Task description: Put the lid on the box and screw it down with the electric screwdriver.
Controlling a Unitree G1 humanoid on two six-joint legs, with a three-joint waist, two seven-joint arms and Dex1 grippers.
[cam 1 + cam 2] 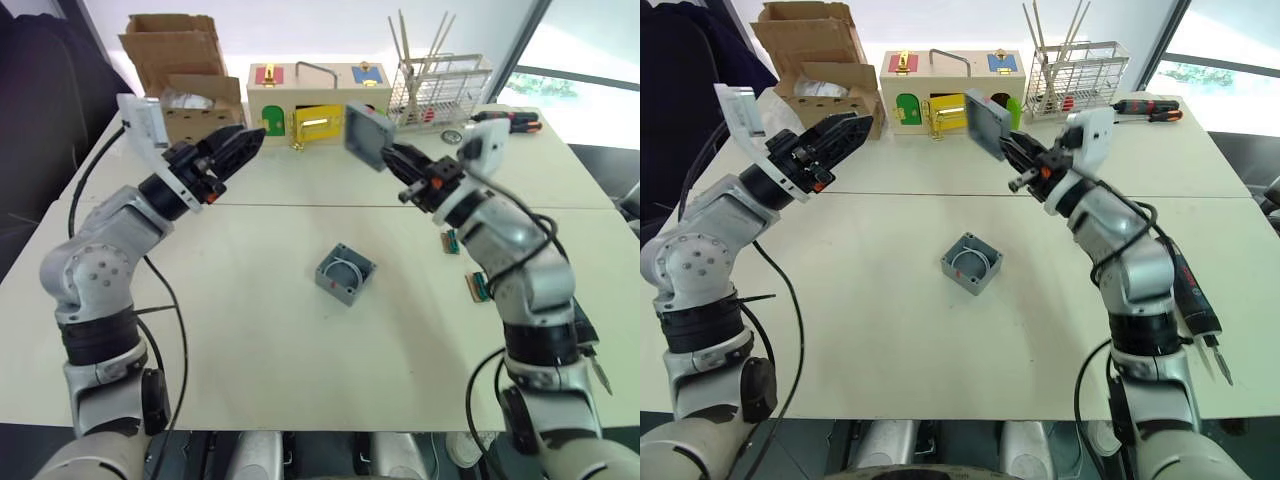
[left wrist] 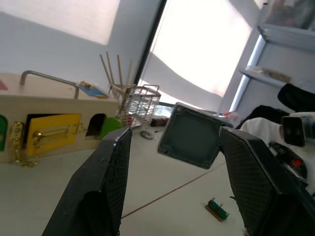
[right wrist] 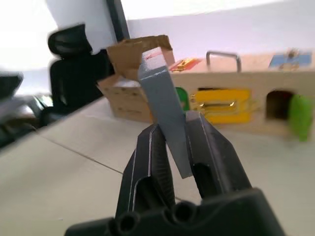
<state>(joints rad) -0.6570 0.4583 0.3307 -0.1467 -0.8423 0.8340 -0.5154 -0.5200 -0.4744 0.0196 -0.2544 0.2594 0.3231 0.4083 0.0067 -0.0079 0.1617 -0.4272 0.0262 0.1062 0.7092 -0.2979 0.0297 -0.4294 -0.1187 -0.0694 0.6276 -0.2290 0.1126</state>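
Lid: pinched by one edge in right gripper, raised well above tabletop, at 1 o'clock from the box. Held on edge, flat face turned toward the left arm; probably presented so for a handover or for turning flat before seating. Edge grip confirmed in right wrist view, fingers pressed on both faces.

Box: open side up, at tabletop centre, free of both arms, wires coiled inside. Not yet covered.

Left gripper: raised at 10 o'clock from the box, part open, empty, aimed at the lid; lid framed between its fingers in left wrist view, no contact.

Electric screwdriver: flat on tabletop at 3 o'clock from the box, beside the right arm, untouched; likely parked within reach for the screwing step.

Wooden latch box, cardboard box, wire basket: along far edge, 11 to 1 o'clock, clear of the work.

Stage, by judgement: early, lid not yet seated.
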